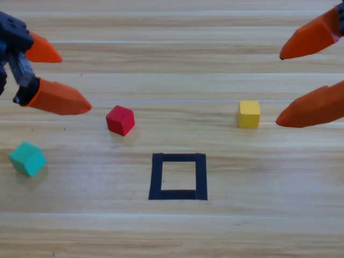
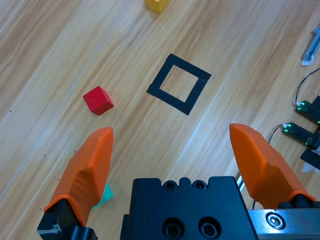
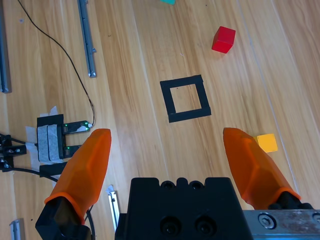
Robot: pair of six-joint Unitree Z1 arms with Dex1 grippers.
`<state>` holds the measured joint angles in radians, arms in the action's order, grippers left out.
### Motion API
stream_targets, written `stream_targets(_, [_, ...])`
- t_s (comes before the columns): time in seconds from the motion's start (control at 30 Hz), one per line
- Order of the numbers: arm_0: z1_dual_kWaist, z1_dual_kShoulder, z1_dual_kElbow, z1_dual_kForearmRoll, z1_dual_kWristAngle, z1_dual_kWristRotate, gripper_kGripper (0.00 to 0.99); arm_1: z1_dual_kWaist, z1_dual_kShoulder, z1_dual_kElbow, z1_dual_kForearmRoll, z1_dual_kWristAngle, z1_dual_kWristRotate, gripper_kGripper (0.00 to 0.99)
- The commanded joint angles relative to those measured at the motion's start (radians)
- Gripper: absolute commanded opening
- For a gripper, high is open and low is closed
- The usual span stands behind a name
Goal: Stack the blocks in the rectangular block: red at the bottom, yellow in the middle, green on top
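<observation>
the green cube (image 2: 104, 194) is mostly hidden behind the left gripper (image 2: 172, 145) in its wrist view; the yellow cube (image 2: 156, 5) is cut off by the top edge.

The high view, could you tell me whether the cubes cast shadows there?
High view: the red cube and green cube show faint, soft shadows on the wood; the yellow cube barely any. Left wrist view: a slight shadow beside the red cube.
</observation>
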<state>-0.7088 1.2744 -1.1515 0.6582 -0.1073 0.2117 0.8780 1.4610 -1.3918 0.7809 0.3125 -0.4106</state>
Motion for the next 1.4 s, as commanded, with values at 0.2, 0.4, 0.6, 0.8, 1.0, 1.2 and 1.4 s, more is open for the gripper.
stream_targets(0.2, [-0.012, -0.021, 0.03, -0.009, 0.014, -0.011, 0.99, 0.019, 0.022, 0.031, -0.019, -0.006, 0.015, 0.983])
stream_targets(0.4, [-0.012, -0.02, 0.035, -0.009, 0.023, -0.017, 0.99, 0.019, 0.062, 0.014, -0.019, -0.058, 0.104, 0.983])
stream_targets(0.6, [-0.012, -0.027, 0.03, -0.009, 0.026, -0.021, 0.99, 0.019, 0.122, 0.008, -0.077, -0.293, 0.276, 0.988])
stream_targets(0.8, [-0.011, 0.031, -0.013, -0.009, 0.067, -0.08, 0.99, 0.019, 0.268, -0.016, -0.157, -0.56, 0.512, 0.988])
stream_targets(1.0, [0.058, 0.296, -0.182, 0.044, 0.186, -0.236, 0.983, 0.018, 0.415, -0.084, -0.157, -0.748, 0.681, 0.986])
stream_targets(1.2, [0.089, 0.625, -0.416, 0.189, 0.245, -0.316, 0.962, 0.019, 0.433, -0.108, -0.147, -0.788, 0.774, 0.98])
stream_targets(1.4, [0.124, 0.683, -0.425, 0.182, 0.21, -0.351, 0.965, 0.003, 0.473, -0.193, -0.054, -0.734, 0.885, 0.983])
